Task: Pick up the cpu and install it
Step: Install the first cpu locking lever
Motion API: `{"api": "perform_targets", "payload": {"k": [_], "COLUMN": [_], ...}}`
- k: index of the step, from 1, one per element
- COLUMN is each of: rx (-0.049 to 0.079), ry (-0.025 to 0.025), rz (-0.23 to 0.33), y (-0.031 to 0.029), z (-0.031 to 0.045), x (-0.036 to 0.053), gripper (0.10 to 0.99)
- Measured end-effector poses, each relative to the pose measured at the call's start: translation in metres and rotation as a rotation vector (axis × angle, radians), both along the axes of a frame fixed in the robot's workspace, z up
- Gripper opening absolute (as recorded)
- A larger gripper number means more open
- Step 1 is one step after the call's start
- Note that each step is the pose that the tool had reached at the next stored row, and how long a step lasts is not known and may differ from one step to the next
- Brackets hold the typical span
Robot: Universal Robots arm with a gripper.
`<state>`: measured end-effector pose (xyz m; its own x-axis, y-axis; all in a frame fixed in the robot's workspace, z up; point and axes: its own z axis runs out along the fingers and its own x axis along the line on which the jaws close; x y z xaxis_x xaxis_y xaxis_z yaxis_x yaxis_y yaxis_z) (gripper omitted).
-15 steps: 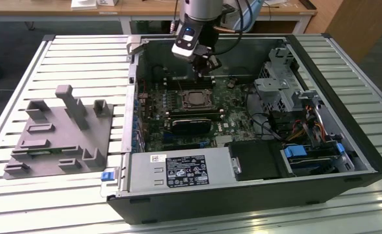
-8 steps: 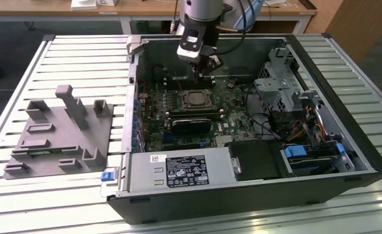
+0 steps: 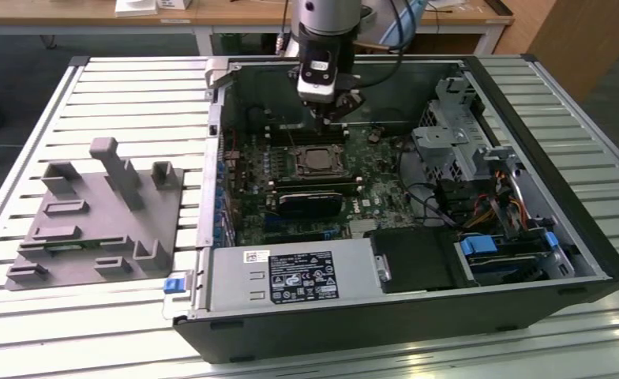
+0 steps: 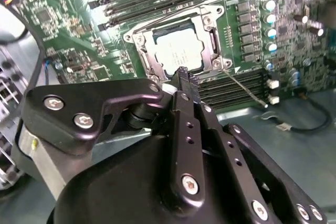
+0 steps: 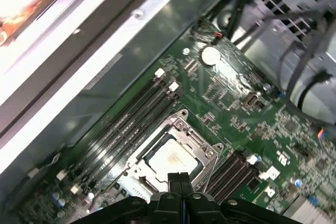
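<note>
Sitting flat inside the one socket (image 4: 140,43), the single cpu (image 4: 178,51) lies just past the claw (image 4: 182,73) tips, lower down, not touching. One claw, fingers pressed together, nothing between them. One grey tray (image 3: 88,215) sits outside the case.

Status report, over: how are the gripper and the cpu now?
Gripper shut, close above the socket. Cpu lying inside the socket. Nothing between them.

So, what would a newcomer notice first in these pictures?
First the open computer case on the slatted table, its green motherboard bare. The cpu lies in the metal-framed socket, and the jaws of the arm, shut, hang close above it.
</note>
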<state>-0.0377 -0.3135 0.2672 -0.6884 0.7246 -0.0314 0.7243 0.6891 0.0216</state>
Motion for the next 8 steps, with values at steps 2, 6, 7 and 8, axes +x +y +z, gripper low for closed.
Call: {"api": "perform_targets", "payload": {"k": [2,6,7,8], "rx": [0.000,0.000,0.000,0.000], "ry": [0.0000,0.0000,0.0000,0.0000], "rz": [0.035,0.103,0.117,0.132], "y": [0.0000,0.0000,0.0000,0.0000], "z": [-0.0001,-0.0001,-0.0001,-0.0001], "x": [0.0000,0.0001,0.0001,0.0002], "gripper": [0.106,0.106,0.106,0.106]}}
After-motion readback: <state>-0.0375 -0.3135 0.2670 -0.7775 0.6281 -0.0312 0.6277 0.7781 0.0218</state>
